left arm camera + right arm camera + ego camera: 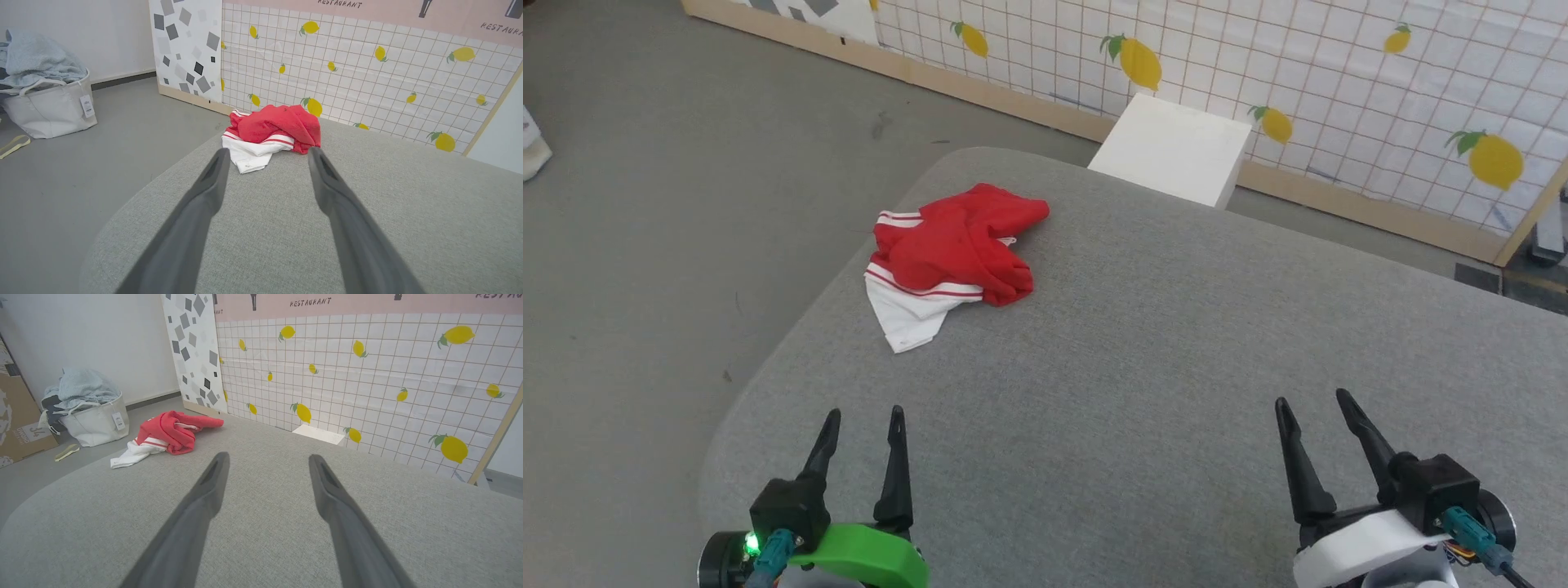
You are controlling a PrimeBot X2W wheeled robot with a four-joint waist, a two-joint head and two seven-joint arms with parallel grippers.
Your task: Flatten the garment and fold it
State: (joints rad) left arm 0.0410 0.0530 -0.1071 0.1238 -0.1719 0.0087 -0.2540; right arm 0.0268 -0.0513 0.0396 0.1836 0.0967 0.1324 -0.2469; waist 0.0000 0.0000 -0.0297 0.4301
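The garment [956, 253] lies crumpled in a red heap on the far left part of the grey table [1143, 351], a white sleeve with red stripes sticking out toward me. In the left wrist view the garment [278, 126] sits straight ahead of my fingers; in the right wrist view the garment [171, 430] is off to the left. My left gripper [863, 416] hovers open at the near left, well short of the cloth. My right gripper [1313, 400] is open at the near right, far from it. Nothing is between either pair of fingers.
A white box [1172, 149] stands beyond the table's far edge, against a lemon-print tiled panel [1339, 73]. A white bag [49, 106] stuffed with pale blue cloth sits on the grey floor [645, 245] to the left. The table's rounded left edge runs close to the garment.
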